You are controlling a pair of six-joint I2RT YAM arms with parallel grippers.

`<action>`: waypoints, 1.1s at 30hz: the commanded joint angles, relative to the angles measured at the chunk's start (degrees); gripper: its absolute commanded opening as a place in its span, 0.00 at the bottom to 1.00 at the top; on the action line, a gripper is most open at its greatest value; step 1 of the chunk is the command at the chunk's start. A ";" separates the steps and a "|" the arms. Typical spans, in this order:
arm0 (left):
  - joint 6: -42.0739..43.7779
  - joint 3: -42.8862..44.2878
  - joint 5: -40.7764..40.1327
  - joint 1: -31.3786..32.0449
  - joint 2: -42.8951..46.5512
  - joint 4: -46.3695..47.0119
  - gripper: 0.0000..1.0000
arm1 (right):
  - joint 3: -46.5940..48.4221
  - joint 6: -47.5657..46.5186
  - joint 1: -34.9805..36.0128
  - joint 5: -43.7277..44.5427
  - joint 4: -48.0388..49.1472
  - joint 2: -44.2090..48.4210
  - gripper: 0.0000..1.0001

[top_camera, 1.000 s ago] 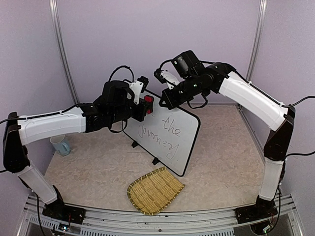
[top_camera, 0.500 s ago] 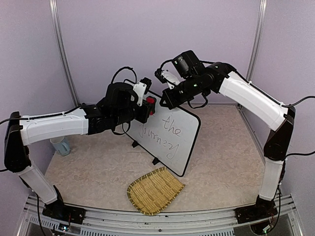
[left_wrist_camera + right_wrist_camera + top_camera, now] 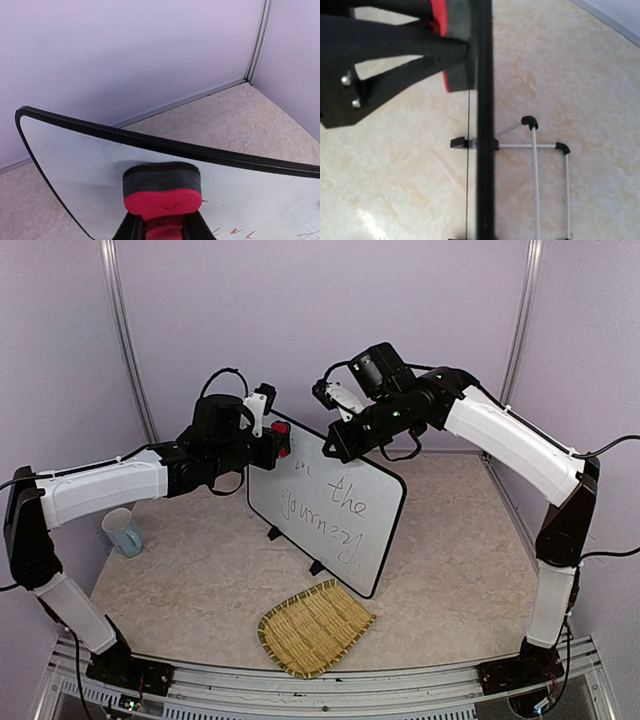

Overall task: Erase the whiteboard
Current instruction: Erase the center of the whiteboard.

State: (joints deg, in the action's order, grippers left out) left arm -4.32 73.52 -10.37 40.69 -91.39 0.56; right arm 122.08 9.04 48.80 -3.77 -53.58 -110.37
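Note:
The whiteboard (image 3: 330,530) stands tilted on its small feet in the middle of the table, with dark handwriting (image 3: 335,505) across it. My left gripper (image 3: 275,445) is shut on a red eraser (image 3: 281,440) with a dark felt face, pressed to the board near its upper left corner. In the left wrist view the eraser (image 3: 162,192) lies flat on the white surface (image 3: 75,165) just below the black rim. My right gripper (image 3: 330,448) is shut on the board's top edge. The right wrist view looks straight down that black rim (image 3: 485,175), with the eraser (image 3: 445,20) on its left.
A woven straw mat (image 3: 313,625) lies in front of the board near the table's front edge. A pale blue mug (image 3: 123,532) stands at the left by the wall. Behind the board its white wire stand (image 3: 535,145) rests on the table.
My left gripper has slid the eraser to the left along the top of the board, toward its upper left corner. The right arm and the board have not moved.

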 commanded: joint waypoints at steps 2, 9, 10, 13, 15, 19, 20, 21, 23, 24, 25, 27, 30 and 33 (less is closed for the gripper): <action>0.73 1.05 2.54 3.36 -3.25 3.23 0.17 | -1.12 -7.37 3.06 -4.19 -4.67 -2.66 0.00; 2.20 0.63 3.48 8.48 -3.68 4.62 0.17 | -1.20 -7.37 3.07 -4.13 -4.58 -2.59 0.00; 2.37 0.49 3.54 9.28 -3.71 4.69 0.17 | -1.21 -7.37 3.10 -4.14 -4.60 -2.62 0.00; 2.89 -0.32 3.72 11.60 -3.59 6.09 0.17 | -1.15 -7.46 3.06 -4.23 -4.59 -2.71 0.00; 3.24 -0.48 3.96 13.01 -3.61 6.86 0.17 | -1.00 -7.46 3.09 -4.37 -4.59 -2.89 0.00; 2.51 -0.46 4.81 14.51 -4.18 7.13 0.17 | -0.92 -7.46 3.06 -4.38 -4.59 -2.81 0.00; 2.41 -0.63 4.58 14.77 -4.26 7.22 0.17 | -0.96 -7.46 3.07 -4.30 -4.56 -2.77 0.00; 2.28 -0.85 4.06 14.83 -4.32 7.25 0.17 | -1.12 -7.41 3.06 -4.17 -4.55 -2.75 0.00; 1.83 -1.34 1.58 14.67 -4.34 7.20 0.17 | -1.23 -7.46 3.09 -4.15 -4.44 -2.63 0.00; 1.71 -1.48 0.47 14.35 -4.35 7.06 0.17 | -1.30 -7.46 3.13 -4.19 -4.50 -2.58 0.00; 1.40 -1.57 -0.37 13.69 -4.28 6.78 0.17 | -1.36 -7.46 3.07 -4.22 -4.51 -2.65 0.00; 0.17 -1.83 -1.20 11.55 -4.19 6.27 0.17 | -1.50 -7.45 3.09 -4.16 -4.48 -2.71 0.00; -0.59 -2.65 -0.28 7.04 -3.72 6.53 0.17 | -1.44 -7.44 3.07 -4.27 -4.47 -2.61 0.00; 0.40 -2.17 1.40 3.94 -3.83 5.99 0.17 | -1.41 -7.43 3.08 -4.29 -4.46 -2.67 0.00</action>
State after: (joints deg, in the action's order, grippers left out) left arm -3.86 72.14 -10.63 49.69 -92.38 4.54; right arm 122.08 10.04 48.49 -2.48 -53.74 -110.43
